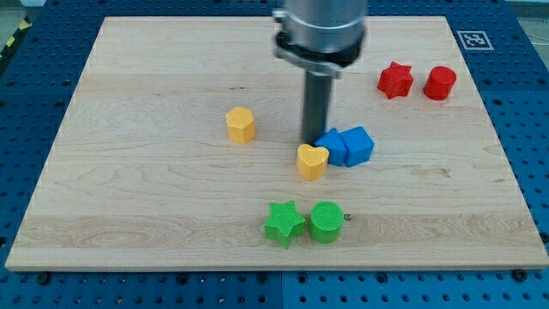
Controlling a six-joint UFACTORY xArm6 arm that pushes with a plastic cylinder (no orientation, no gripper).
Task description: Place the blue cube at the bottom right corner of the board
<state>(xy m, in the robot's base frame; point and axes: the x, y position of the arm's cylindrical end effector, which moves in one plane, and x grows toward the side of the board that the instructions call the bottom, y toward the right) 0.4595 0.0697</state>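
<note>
The blue cube [358, 144] sits right of the board's middle, touching a second blue block [332, 147] on its left. A yellow heart block [312, 160] touches that second blue block at its lower left. My tip [311, 142] stands just above the yellow heart and against the upper left of the second blue block, left of the blue cube. The rod rises from there to the arm's grey body [320, 30] at the view's top.
A yellow hexagonal block [241, 124] lies left of the tip. A green star [284, 222] and a green cylinder [326, 221] lie near the bottom. A red star [395, 80] and a red cylinder [440, 82] lie at the upper right. A marker tag [472, 39] sits at the board's top right corner.
</note>
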